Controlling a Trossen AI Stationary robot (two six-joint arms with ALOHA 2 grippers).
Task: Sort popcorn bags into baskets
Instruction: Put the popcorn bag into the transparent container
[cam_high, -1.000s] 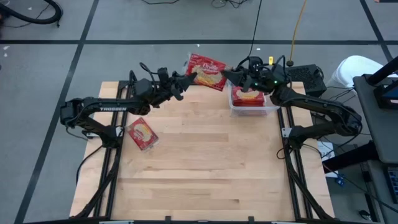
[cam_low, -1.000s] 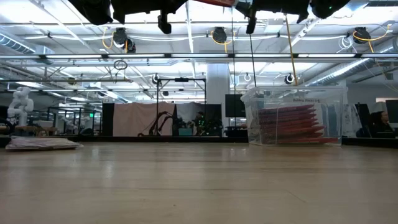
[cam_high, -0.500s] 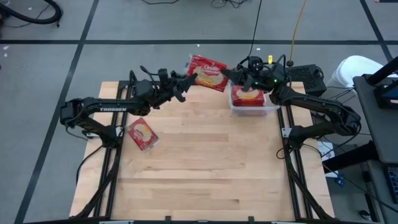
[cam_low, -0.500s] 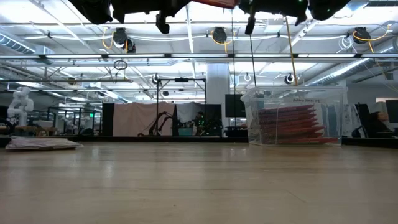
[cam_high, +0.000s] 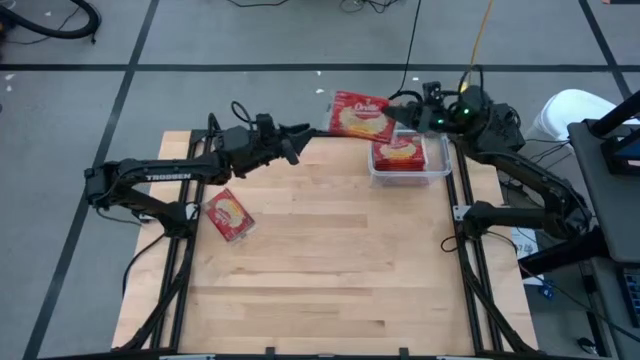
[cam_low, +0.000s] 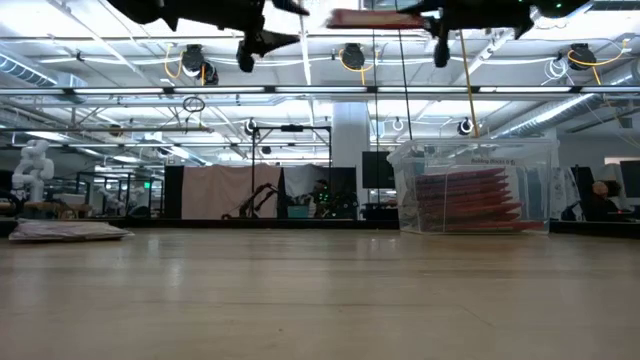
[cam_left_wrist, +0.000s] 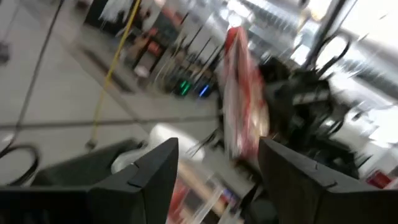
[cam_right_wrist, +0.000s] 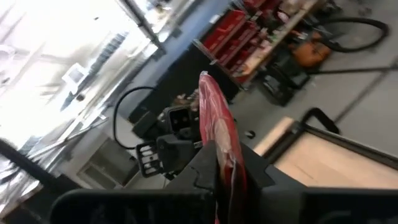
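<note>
A red popcorn bag (cam_high: 360, 115), popcorn picture up, hangs in the air over the table's far edge, just left of the basket. My right gripper (cam_high: 397, 113) is shut on it. The clear basket (cam_high: 440, 172) at the far right stands on the table and holds several red bags (cam_low: 470, 200). My left gripper (cam_high: 300, 133) stands open a little to the left of the held bag, touching nothing; its wrist view shows the bag (cam_left_wrist: 239, 106) edge-on beyond its fingers. Another popcorn bag (cam_high: 228, 215) lies flat on the table at the left. My right gripper pinches the bag's right-hand edge (cam_right_wrist: 219, 146) between its two fingers. The fingers come in about level from the table's right side. The bag is lifted clear and lies roughly flat, as the thin strip (cam_low: 375, 18) in the low view shows.
The wooden table (cam_high: 330, 270) is bare across its middle and near half. Black frame rails (cam_high: 470, 290) run along both sides. Cables and a dark box (cam_high: 495, 118) lie behind the basket.
My left gripper has let go of the bag. My right gripper has carried the bag toward the table's right, closer to the basket, still lifted clear.
</note>
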